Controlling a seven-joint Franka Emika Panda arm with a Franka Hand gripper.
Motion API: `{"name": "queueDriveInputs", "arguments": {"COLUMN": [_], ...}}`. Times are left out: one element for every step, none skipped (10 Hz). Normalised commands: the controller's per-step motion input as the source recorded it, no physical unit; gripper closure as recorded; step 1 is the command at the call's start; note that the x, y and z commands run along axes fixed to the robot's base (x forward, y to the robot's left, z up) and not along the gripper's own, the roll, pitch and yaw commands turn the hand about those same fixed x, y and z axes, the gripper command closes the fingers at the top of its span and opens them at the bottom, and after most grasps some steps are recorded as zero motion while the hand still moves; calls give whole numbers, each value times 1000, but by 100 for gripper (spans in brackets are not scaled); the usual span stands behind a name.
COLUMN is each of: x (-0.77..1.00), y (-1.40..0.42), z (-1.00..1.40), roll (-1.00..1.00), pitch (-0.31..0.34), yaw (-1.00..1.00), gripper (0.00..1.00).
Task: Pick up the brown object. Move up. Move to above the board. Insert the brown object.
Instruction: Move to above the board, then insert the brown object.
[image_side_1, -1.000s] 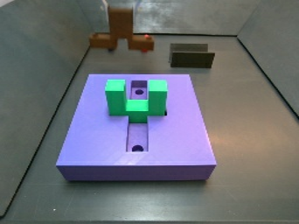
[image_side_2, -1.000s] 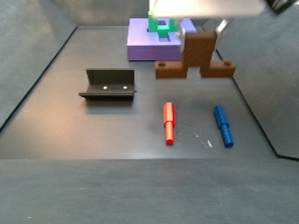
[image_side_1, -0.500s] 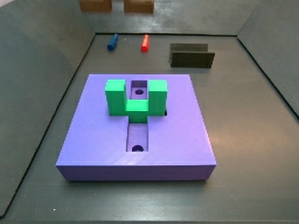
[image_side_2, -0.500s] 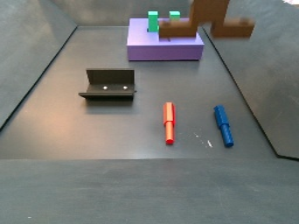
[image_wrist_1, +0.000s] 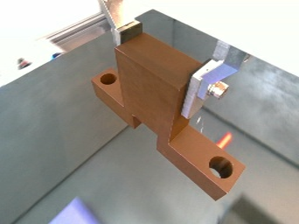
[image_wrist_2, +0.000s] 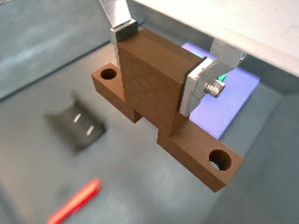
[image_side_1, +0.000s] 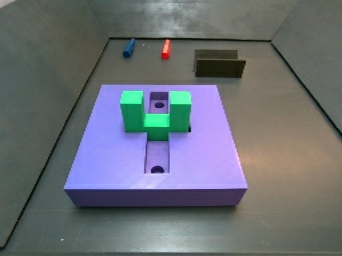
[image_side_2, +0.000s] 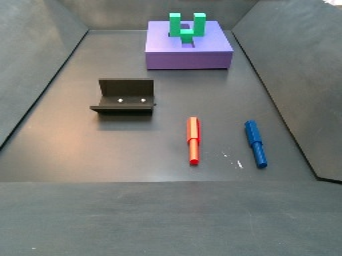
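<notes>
Overhead, the gripper (image_wrist_2: 163, 59) clamps the brown object (image_wrist_2: 158, 103) by its upright block, high above the table and out of both side views, so its holed base hangs free for insertion into the purple board (image_side_1: 158, 145) beside the green piece (image_side_1: 155, 110).

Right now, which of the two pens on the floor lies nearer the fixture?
The red pen; the blue pen lies beyond it, farther from the fixture. The gripper holds the brown object.
</notes>
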Motion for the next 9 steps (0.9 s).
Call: {"name": "queueDriveInputs", "arguments": {"x": [423,439,451,462,509,535,255,139,0], "y": [-1400,-1400,-1400,-1400,-1400,-1400,-534,-225,0], "z": [198,203,207,212,225,228,100,57,0], "roll": [105,37,22,14,9,13,13,18,0], "pitch": [163,166,163,157,152,154,156,131,0], "yaw": [-20,-26,3,10,13,18,12,11,-37], "gripper": [100,100,100,100,100,100,100,100,100]}}
